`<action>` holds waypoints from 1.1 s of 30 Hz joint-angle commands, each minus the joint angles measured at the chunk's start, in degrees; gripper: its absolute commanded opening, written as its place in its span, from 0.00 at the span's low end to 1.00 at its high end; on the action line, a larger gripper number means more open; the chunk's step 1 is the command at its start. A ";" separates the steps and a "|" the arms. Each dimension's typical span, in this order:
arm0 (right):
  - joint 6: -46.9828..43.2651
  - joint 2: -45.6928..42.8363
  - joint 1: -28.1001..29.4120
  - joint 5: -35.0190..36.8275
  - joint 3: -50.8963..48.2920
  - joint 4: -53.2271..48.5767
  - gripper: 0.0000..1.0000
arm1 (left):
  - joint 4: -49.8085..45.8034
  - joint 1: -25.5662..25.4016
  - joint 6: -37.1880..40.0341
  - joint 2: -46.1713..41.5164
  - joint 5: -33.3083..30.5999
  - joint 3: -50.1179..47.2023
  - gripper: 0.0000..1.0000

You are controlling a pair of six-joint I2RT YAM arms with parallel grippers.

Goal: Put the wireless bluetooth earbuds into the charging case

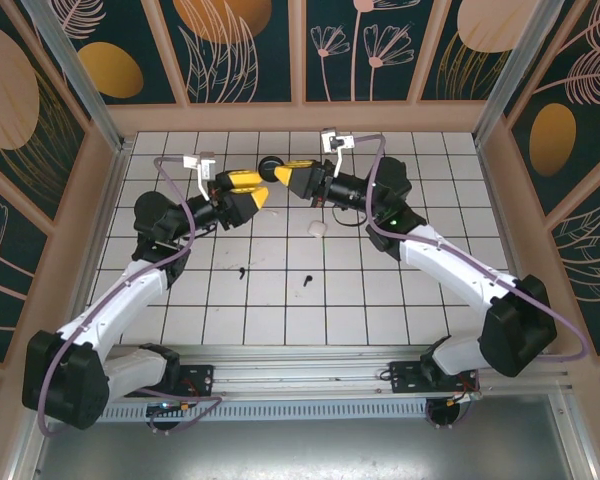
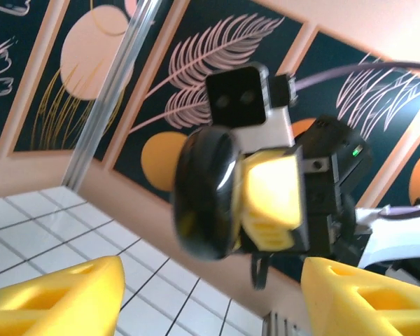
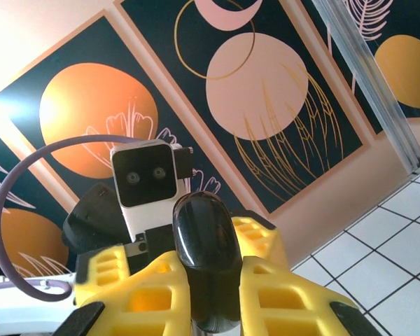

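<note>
Earbuds (image 1: pixel 242 271) lie loose and apart on the table (image 1: pixel 380 300), not yet picked up. Beyond them the right gripper (image 1: pixel 285 175) pinches the charging case (image 1: pixel 271 168) aloft, likely presenting it so the left gripper (image 1: pixel 255 190), spread and empty beside it, can work its lid.

left tool (image 1: pixel 264 192): jaws apart | right tool (image 1: pixel 283 175): clamped on charging case (image 3: pixel 204 245)

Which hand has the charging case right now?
The right hand: it is clamped on the black charging case. The left hand is open and empty, facing it.
</note>
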 commanded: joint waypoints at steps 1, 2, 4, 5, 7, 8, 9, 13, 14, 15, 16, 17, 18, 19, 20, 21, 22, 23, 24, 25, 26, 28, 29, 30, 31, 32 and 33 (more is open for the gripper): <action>2.77 0.63 0.67 1.65 0.21 6.34 0.00 | 14.67 0.04 -8.72 1.51 -0.65 -0.54 0.63; 3.04 0.63 0.80 1.72 -0.05 6.71 0.00 | 15.26 0.04 -9.24 1.85 -0.57 -0.35 0.61; 3.63 0.61 0.96 1.77 -0.41 7.26 0.00 | 15.97 0.02 -9.74 2.37 -0.30 0.07 0.58; 3.87 0.55 1.05 1.85 -0.60 7.50 0.00 | 16.07 -0.02 -9.91 2.65 0.03 0.38 0.57; 4.09 0.45 1.15 2.09 -0.86 7.79 0.00 | 16.06 -0.09 -10.05 3.07 0.23 0.46 0.55; 4.27 0.46 1.14 2.28 -0.91 7.93 0.00 | 16.01 -0.04 -9.97 3.13 0.14 0.42 0.54; 4.25 0.53 1.24 2.29 -0.96 8.02 0.00 | 15.90 -0.06 -9.85 3.21 -0.01 0.28 0.53; 4.12 1.02 1.79 1.61 -0.54 8.01 0.00 | 15.57 -0.05 -9.77 3.33 -0.95 0.09 0.51; 4.08 1.15 1.89 1.51 -0.37 8.01 0.00 | 15.07 -0.05 -9.73 3.31 -1.48 0.09 0.52; 3.92 1.16 2.02 1.42 -0.43 8.02 0.00 | 14.04 0.00 -9.37 3.29 -1.94 0.23 0.52; 3.82 1.15 2.08 1.41 -0.43 8.01 0.00 | 13.24 -0.05 -8.99 3.30 -2.28 0.35 0.53; 3.77 1.07 2.25 1.50 -0.43 8.03 0.00 | 11.99 -0.05 -8.51 3.18 -2.82 0.44 0.54; 3.73 1.07 2.30 1.63 -0.41 8.04 0.00 | 11.11 -0.05 -8.04 3.13 -3.39 0.50 0.54; 3.71 1.07 2.37 1.68 -0.51 8.09 0.00 | 10.79 -0.05 -7.96 3.14 -3.54 0.52 0.54; 3.71 1.06 2.43 1.77 -0.53 8.11 0.00 | 10.74 -0.05 -7.99 3.30 -3.45 0.53 0.53; 3.78 1.06 2.47 1.83 -0.58 8.22 0.00 | 10.71 -0.06 -8.01 3.42 -3.38 0.73 0.52; 3.86 0.99 2.47 1.98 -0.76 8.40 0.00 | 10.80 -0.07 -8.15 3.64 -3.12 0.93 0.50; 4.09 0.97 2.45 2.11 -0.95 8.70 0.00 | 10.97 -0.05 -8.33 3.82 -2.82 0.97 0.49; 4.33 0.97 2.56 2.20 -1.05 9.04 0.00 | 11.10 -0.09 -8.35 3.92 -2.82 1.13 0.47; 4.46 1.06 2.56 2.14 -1.05 9.30 0.00 | 11.23 -0.05 -8.35 4.08 -2.76 0.98 0.45; 4.47 1.23 2.62 1.89 -0.81 9.32 0.00 | 11.58 -0.05 -8.43 4.16 -2.60 1.00 0.43; 4.61 1.51 2.69 1.51 -0.70 9.07 0.00 | 12.01 -0.05 -8.71 4.36 -2.34 1.13 0.39; 4.81 1.66 2.73 1.29 -0.70 9.07 0.00 | 12.33 -0.05 -8.77 4.44 -2.32 1.15 0.38; 4.89 1.69 2.74 1.17 -0.65 8.98 0.00 | 12.59 -0.05 -8.83 4.45 -2.28 1.15 0.36; 4.87 1.65 2.73 1.11 -0.69 8.74 0.00 | 12.80 -0.05 -8.78 4.49 -2.18 1.05 0.34; 4.91 1.65 2.74 1.02 -0.69 8.56 0.00 | 12.77 -0.03 -8.69 4.54 -2.24 1.08 0.30; 4.77 1.68 2.67 0.97 -0.78 8.46 0.00 | 12.89 -0.05 -8.59 4.54 -2.01 1.08 0.27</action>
